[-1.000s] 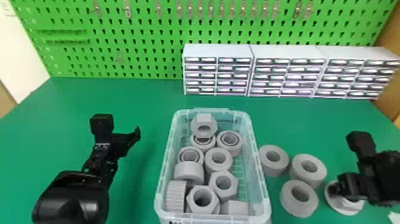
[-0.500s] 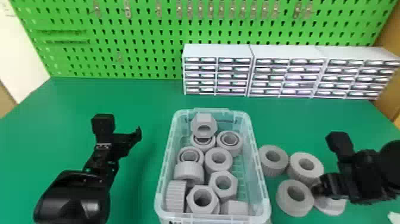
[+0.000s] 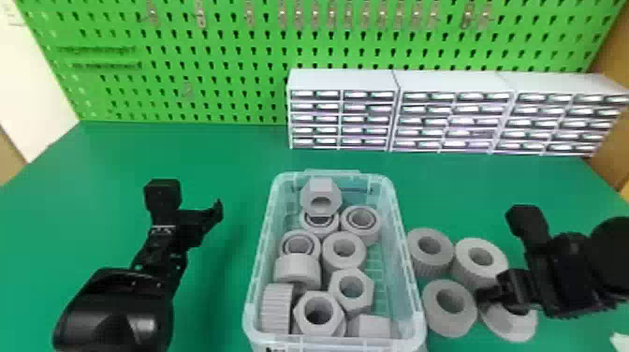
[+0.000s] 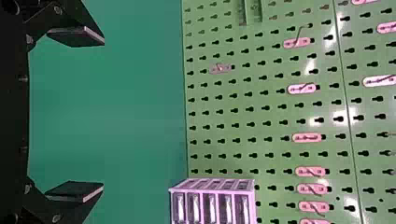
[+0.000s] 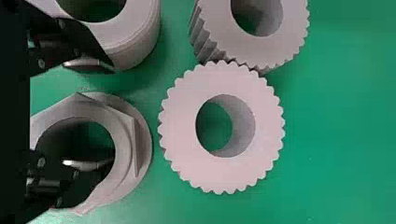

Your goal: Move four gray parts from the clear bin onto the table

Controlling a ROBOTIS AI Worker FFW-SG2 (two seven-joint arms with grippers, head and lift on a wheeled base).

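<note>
No legible text or labels

In the lower right of the head view, the right gripper (image 3: 497,299) is now farther left than a second ago. The flanged nut (image 3: 518,330) under it has slid left too. The smooth ring (image 3: 434,311) next to that nut has shifted left, closer to the bin (image 3: 415,292), and the grooved ring (image 3: 464,256) sits slightly higher and farther left.
</note>
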